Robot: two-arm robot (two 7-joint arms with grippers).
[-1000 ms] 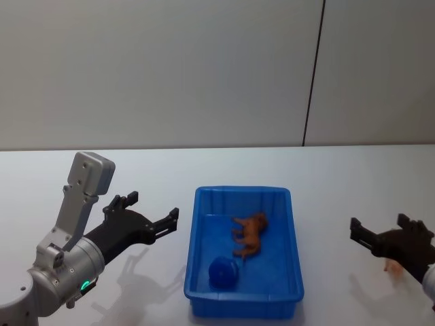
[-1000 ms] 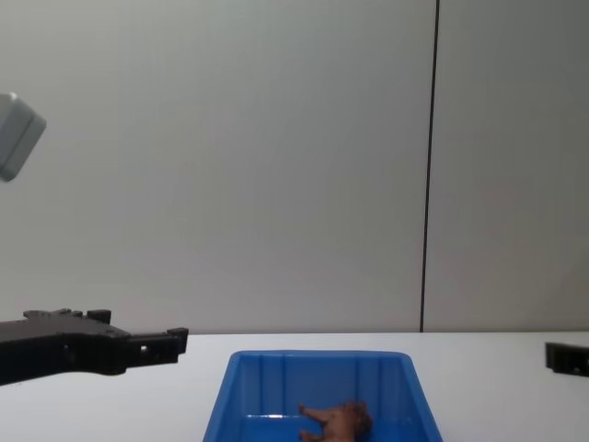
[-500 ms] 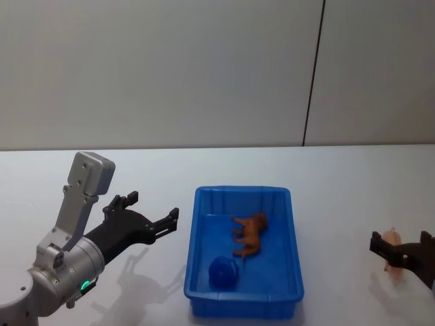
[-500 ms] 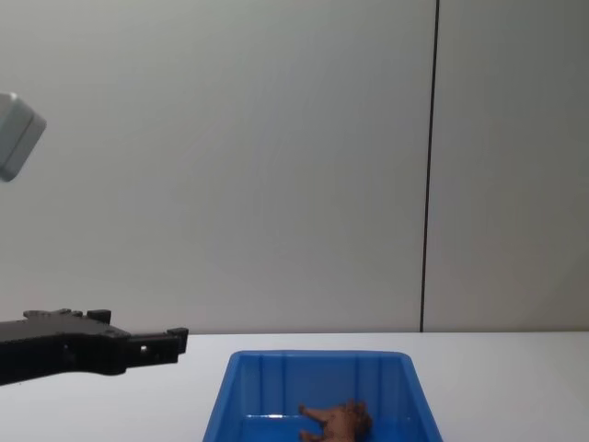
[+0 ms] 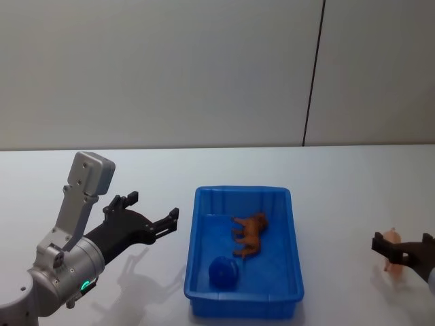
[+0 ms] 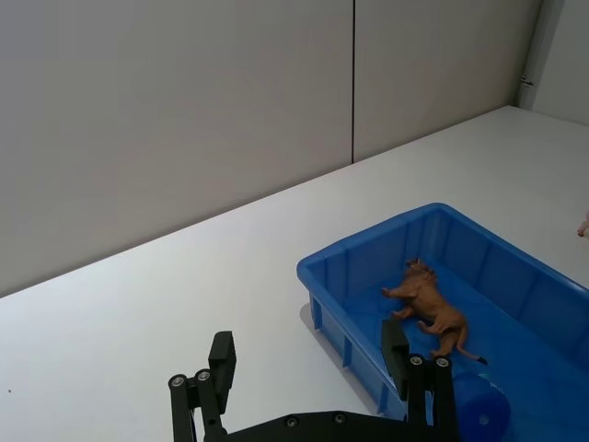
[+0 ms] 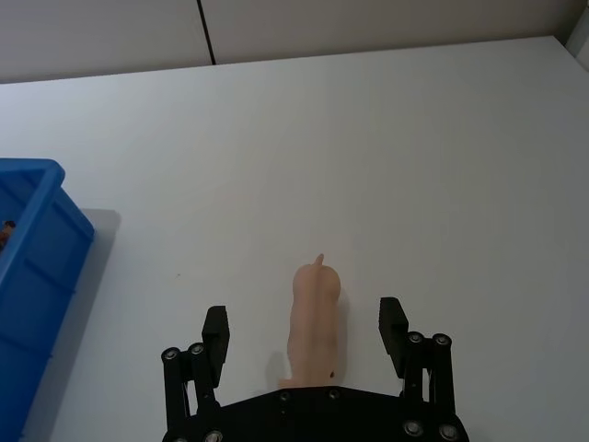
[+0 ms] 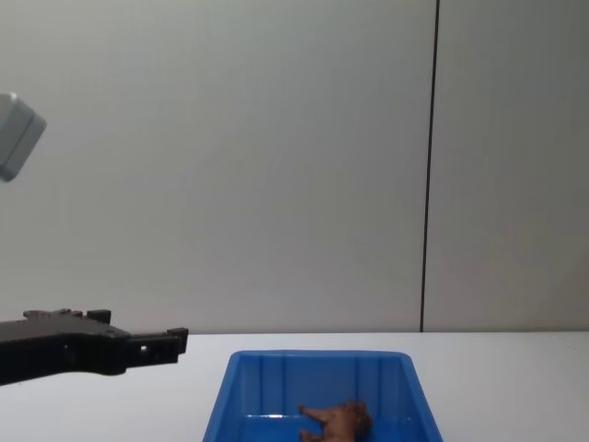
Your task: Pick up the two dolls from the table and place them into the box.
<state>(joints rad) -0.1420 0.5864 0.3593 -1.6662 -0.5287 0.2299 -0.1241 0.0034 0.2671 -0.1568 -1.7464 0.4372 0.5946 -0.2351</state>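
The blue box [image 5: 199,252] stands on the white table [image 5: 136,170] in front of me. Inside it lie two dolls. One is a brown four-legged animal [image 5: 250,234] on its side, the other a blue rounded toy [image 5: 223,273] nearer my body. The left wrist view shows the box [image 6: 368,247], the brown animal [image 6: 428,302] and the blue toy [image 6: 479,412]. My left gripper [image 5: 151,208] hovers open just left of the box, holding nothing. My right gripper [image 5: 403,246] is open at the far right, low over the table. The chest view has the box [image 8: 317,355] and brown animal [image 8: 337,419].
A small pink toy figure [image 7: 313,318] lies on the table between my right gripper's [image 7: 305,318] open fingers; the head view shows this pink figure [image 5: 392,239] too. Bare tabletop surrounds the box. A grey wall stands behind the table.
My right gripper has moved down to the pink figure and out of the chest view. The left arm, the box and both dolls have stayed put.
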